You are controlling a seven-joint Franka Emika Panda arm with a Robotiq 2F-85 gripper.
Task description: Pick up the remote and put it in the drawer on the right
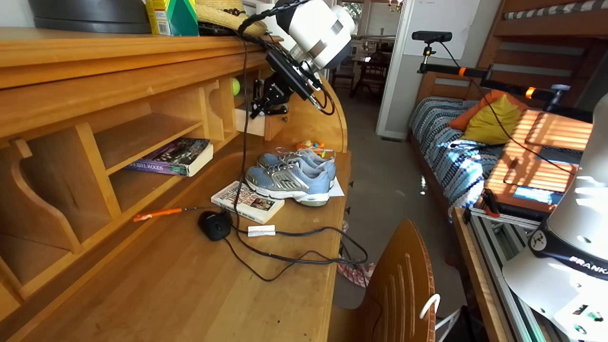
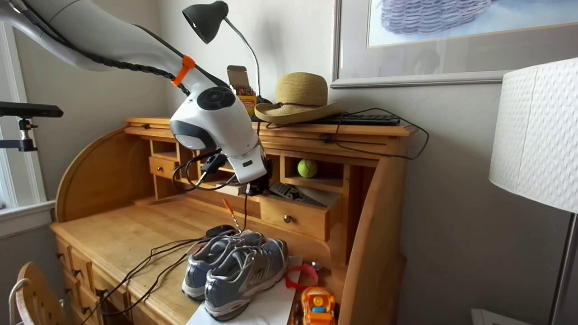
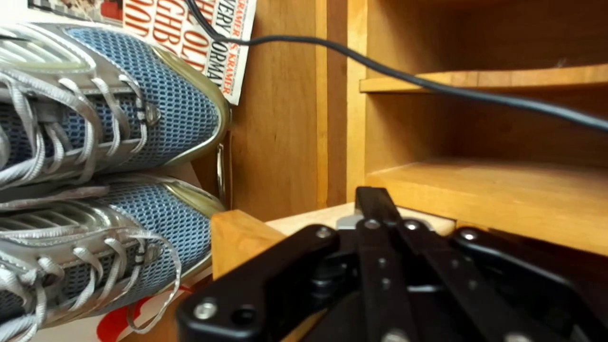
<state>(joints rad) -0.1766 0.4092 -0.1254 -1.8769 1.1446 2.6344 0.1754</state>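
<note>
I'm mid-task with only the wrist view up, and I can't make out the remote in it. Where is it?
Observer: In an exterior view the remote shows at the open top of the pulled-out drawer; whether it is held, I can't tell.
Operator: Okay. Anything in the cubby right above that drawer?
Observer: Yes, a tennis ball sits in it.
Operator: I have something red low in my picture, next to the shoes. What else lies near it, out of my frame?
Observer: An orange toy, on the desk between the shoes and the curved side panel.
</note>
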